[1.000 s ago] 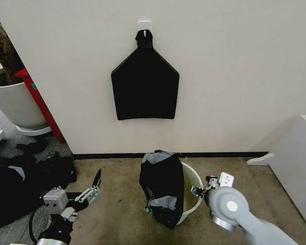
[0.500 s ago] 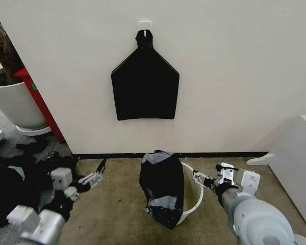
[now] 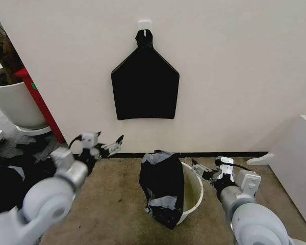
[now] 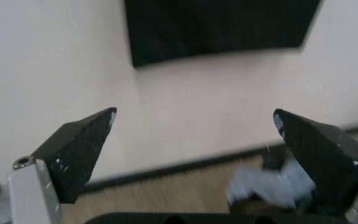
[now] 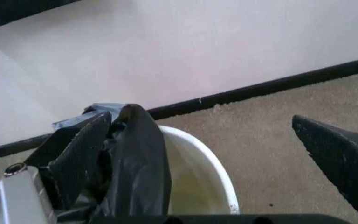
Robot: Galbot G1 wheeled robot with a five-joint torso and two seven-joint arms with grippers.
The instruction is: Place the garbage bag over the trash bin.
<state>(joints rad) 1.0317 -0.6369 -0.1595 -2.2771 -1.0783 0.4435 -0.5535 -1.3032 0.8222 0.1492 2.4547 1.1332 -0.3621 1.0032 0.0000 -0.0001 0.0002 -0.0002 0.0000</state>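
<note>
The garbage bag (image 3: pixel 162 191) hangs over one side of the trash bin (image 3: pixel 194 196) on the floor. It looks thin, light and slippery; I would pinch its loose top edge. The left end effector (image 3: pixel 108 147) and right end effector (image 3: pixel 203 171) are both spread wide, holding nothing.

both arms are pale grey with smooth rounded casings, each swelling to a large domed joint near the camera; the wrists narrow to black collars with white and silver blocks mounted on top; thin black cables loop beside each wrist; the left gripper (image 3: pixel 113 143) and the right gripper (image 3: pixel 195 166) carry black, wedge-shaped fingers tapering to points; a silver bracket with a small round screw backs one finger (image 4: pixel 73 156) in each wrist view.
</note>
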